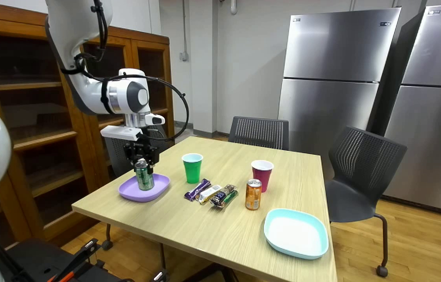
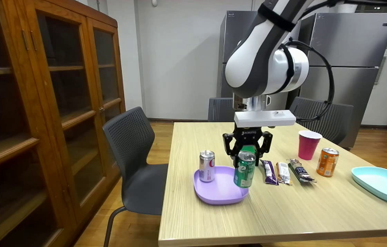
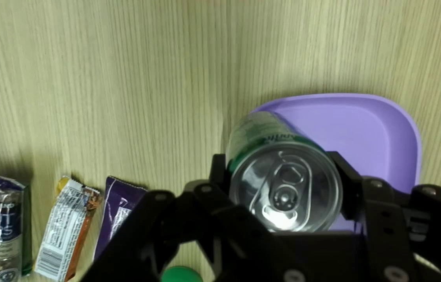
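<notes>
- Above the purple plate (image 2: 221, 190), toward its side nearest the purple-wrapped bar (image 2: 269, 172), the green can (image 2: 245, 173) is held about upright.
- The end effector (image 2: 247, 160) pinches that can from both sides, around its upper part.
- Whether the base touches the plate is hard to tell, so any lowering should be slow and straight.
- The raised rim could tip the base; the flat middle looks the steadier spot.
- Keep a gap from the silver can (image 2: 207, 166) standing on the same plate.
- Release evenly, only once the base sits flat, then back straight up, clear of the green cup (image 1: 192, 169) on the desk (image 1: 189, 219).
</notes>
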`<state>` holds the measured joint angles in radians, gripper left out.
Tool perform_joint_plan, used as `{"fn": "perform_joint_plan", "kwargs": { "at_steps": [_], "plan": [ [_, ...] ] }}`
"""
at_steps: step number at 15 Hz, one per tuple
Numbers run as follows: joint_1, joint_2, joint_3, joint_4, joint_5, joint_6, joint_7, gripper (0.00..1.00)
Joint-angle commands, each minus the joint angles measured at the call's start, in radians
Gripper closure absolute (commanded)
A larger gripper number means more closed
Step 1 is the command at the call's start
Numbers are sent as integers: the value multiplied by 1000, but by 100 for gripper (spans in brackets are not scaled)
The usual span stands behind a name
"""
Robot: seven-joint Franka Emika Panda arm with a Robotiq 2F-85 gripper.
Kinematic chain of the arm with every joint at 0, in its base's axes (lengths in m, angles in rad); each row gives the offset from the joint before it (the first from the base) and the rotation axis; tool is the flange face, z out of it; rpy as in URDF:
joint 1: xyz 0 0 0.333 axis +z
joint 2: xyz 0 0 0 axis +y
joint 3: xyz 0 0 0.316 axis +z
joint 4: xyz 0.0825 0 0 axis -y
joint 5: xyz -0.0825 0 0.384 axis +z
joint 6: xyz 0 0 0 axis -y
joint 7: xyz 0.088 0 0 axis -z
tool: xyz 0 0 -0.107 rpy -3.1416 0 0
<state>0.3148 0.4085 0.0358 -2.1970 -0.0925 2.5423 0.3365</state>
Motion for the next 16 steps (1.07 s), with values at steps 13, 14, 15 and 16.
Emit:
{"fn": "perform_joint_plan", "kwargs": {
  "at_steps": [13, 14, 15, 16],
  "plan": [
    [85, 172, 44, 241, -62, -110, -23, 61],
    [87, 183, 43, 255, -63, -115, -25, 61],
    [89, 194, 42, 269, -64, -119, -27, 61],
    [89, 204, 43, 284, -63, -125, -30, 61]
  ]
}}
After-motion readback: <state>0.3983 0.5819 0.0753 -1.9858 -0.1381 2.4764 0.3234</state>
